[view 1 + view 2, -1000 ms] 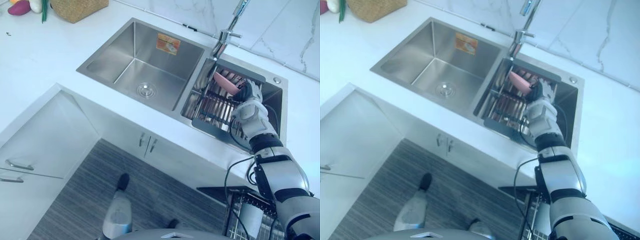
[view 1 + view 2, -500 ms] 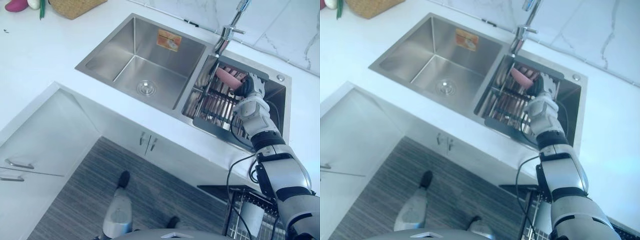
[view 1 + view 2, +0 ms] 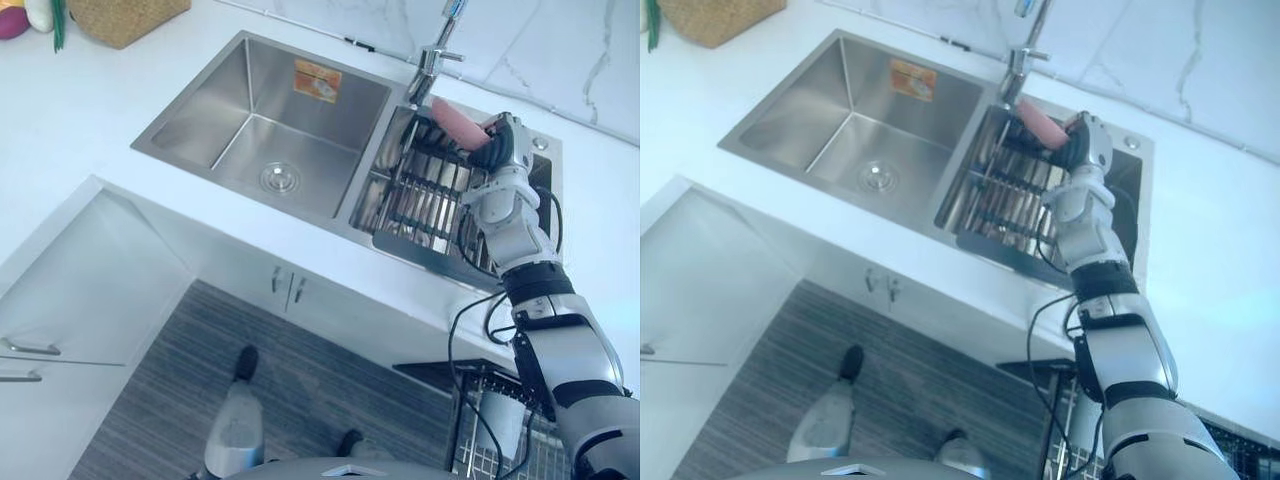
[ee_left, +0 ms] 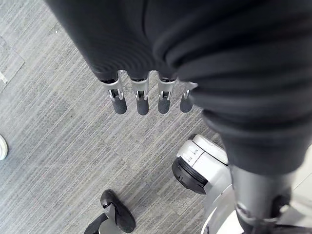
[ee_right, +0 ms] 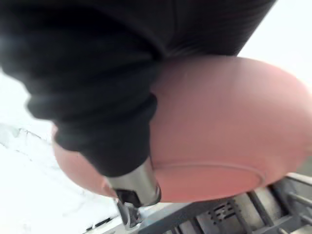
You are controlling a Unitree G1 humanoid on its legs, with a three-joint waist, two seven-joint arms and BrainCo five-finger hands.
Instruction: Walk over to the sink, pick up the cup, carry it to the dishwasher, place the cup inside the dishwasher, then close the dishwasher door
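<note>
A pink cup (image 3: 452,120) lies sideways in my right hand (image 3: 500,152), just above the far end of the dish rack (image 3: 425,198) in the sink's right basin, close to the faucet (image 3: 436,58). From the right wrist view the cup (image 5: 219,131) sits tight against the palm, with the thumb (image 5: 132,191) curled across it. The same grip shows in the right eye view, where my right hand (image 3: 1087,150) holds the cup (image 3: 1038,122). My left hand (image 4: 141,97) hangs over the grey striped floor with straight fingers and holds nothing.
The steel sink's left basin (image 3: 270,120) holds only a drain. White counter surrounds the sink, with a woven basket (image 3: 125,15) at the far left. White cabinets (image 3: 90,290) stand below. A wire dishwasher rack (image 3: 500,420) shows at the lower right by my arm.
My right hand has risen with the pink cup, off the rack and toward the faucet. The camera has shifted slightly.
</note>
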